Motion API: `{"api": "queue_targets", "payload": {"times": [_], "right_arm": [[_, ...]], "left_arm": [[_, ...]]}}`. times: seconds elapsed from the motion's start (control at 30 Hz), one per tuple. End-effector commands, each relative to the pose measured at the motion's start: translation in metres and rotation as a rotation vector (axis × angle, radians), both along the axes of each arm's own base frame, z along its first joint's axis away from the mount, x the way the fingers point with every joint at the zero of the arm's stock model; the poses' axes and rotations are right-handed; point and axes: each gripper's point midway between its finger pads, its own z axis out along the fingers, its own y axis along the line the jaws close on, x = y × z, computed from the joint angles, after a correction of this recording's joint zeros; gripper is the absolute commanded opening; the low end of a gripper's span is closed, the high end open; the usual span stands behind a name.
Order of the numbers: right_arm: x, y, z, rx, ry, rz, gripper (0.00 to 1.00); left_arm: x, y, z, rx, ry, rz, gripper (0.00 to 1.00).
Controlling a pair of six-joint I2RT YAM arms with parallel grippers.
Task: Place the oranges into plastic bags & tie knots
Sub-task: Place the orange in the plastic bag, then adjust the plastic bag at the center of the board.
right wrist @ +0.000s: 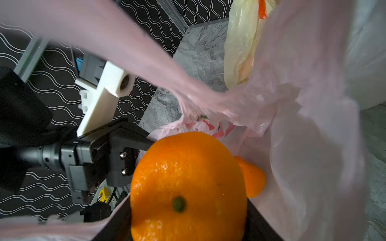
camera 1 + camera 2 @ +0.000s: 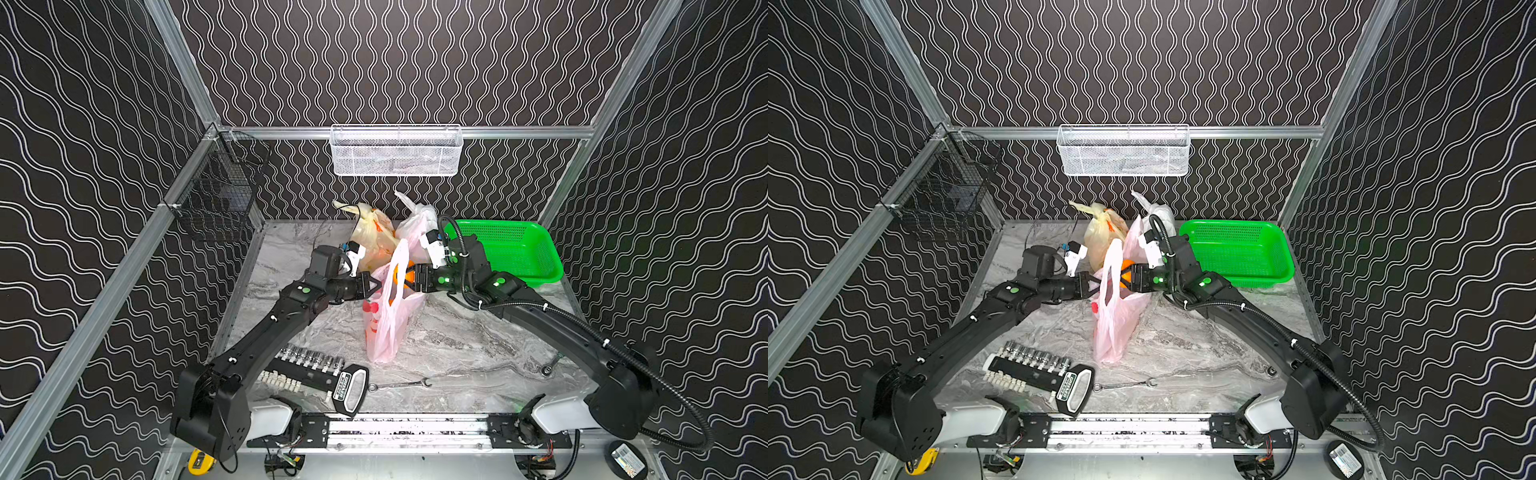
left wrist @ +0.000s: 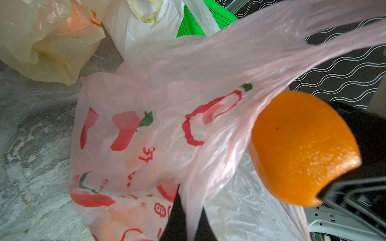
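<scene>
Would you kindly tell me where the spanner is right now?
In a top view, the spanner lies flat near the table's front edge, right of the socket set and in front of the pink bag.

Open bag (image 2: 386, 332) centre, orange (image 1: 188, 177) at its mouth; tied bags (image 2: 374, 239) behind; basket (image 2: 519, 249) right.

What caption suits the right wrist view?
Right end effector holds a round bright-orange fruit over the thin pink plastic bag, held open by the left end effector.
</scene>
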Motion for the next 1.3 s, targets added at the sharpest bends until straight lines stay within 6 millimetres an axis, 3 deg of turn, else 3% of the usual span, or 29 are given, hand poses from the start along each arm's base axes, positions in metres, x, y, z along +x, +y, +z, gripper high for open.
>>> {"api": "queue_targets", "payload": {"times": [0.0, 0.13, 0.27, 0.4, 0.43, 0.5, 0.6, 0.8, 0.9, 1.07, 1.27], "right_arm": [[0.003, 0.0, 0.009, 0.028, -0.033, -0.014, 0.75], [0.001, -0.017, 0.021, 0.03, -0.101, -0.079, 0.84], [0.001, -0.047, 0.022, -0.008, -0.159, -0.205, 0.87], [0.001, -0.074, 0.042, 0.004, -0.245, -0.32, 0.9], [0.001, -0.08, 0.039, -0.002, -0.259, -0.338, 0.92], [-0.002, -0.078, 0.05, -0.002, -0.303, -0.31, 1.0], [0.0, -0.075, 0.062, -0.078, -0.363, -0.262, 0.98], [-0.034, -0.056, 0.097, -0.003, -0.498, -0.032, 0.99], [-0.041, -0.049, 0.118, 0.057, -0.536, 0.013, 0.99], [-0.025, -0.052, 0.141, 0.093, -0.534, -0.081, 0.98], [-0.01, -0.044, 0.15, 0.072, -0.489, -0.1, 0.82]], "left_arm": [[0.004, 0.005, -0.002, 0.038, -0.016, 0.006, 0.0], [0.007, 0.013, -0.002, 0.05, -0.021, 0.03, 0.0], [0.009, 0.017, -0.005, 0.077, -0.023, 0.03, 0.0], [0.008, 0.015, -0.004, 0.089, -0.036, -0.009, 0.0], [0.008, 0.013, -0.004, 0.087, -0.041, -0.024, 0.0], [0.007, 0.01, -0.002, 0.082, -0.053, -0.051, 0.0], [0.008, 0.009, 0.0, 0.089, -0.061, -0.059, 0.0], [0.011, 0.009, 0.002, 0.086, -0.072, -0.058, 0.0], [0.01, 0.008, 0.002, 0.078, -0.074, -0.065, 0.0], [0.01, 0.01, 0.003, 0.086, -0.079, -0.056, 0.0], [0.01, 0.01, 0.004, 0.086, -0.084, -0.058, 0.0]]}}
